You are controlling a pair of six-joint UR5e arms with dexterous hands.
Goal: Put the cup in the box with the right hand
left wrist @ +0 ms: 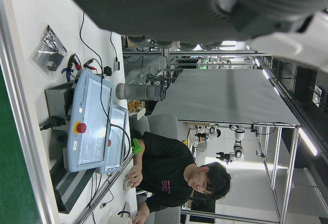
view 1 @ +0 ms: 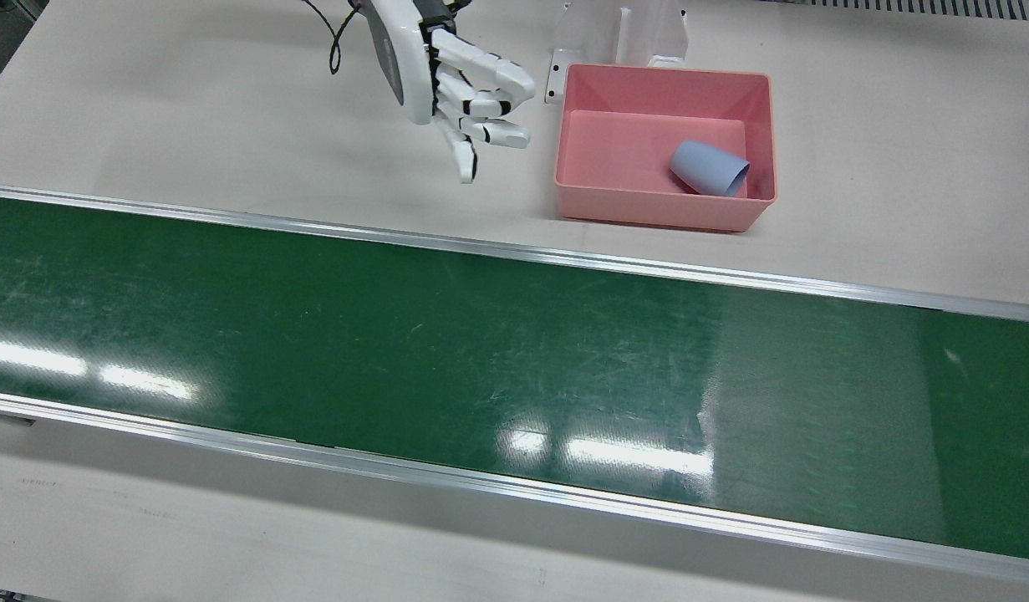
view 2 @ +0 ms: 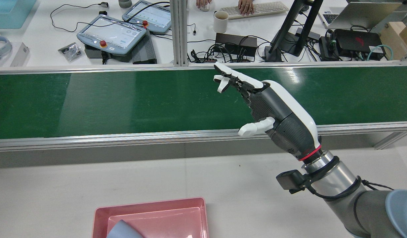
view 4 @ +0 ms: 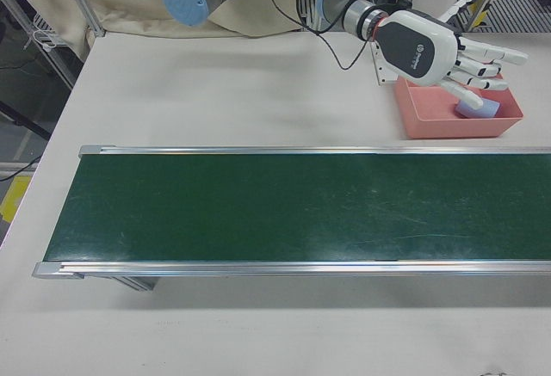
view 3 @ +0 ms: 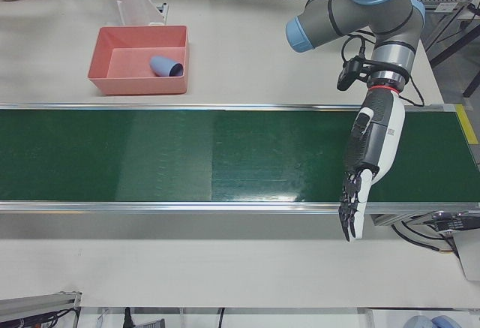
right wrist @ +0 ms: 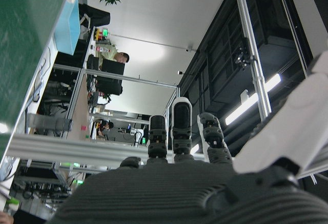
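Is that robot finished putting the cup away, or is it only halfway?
It looks finished. The blue cup already lies on its side inside the pink box. The right hand hangs open and empty beside the box. The left hand, also open, hangs over the green belt.

Bright, even overhead light; white glare streaks on the green belt (view 1: 481,351); focus sharp.
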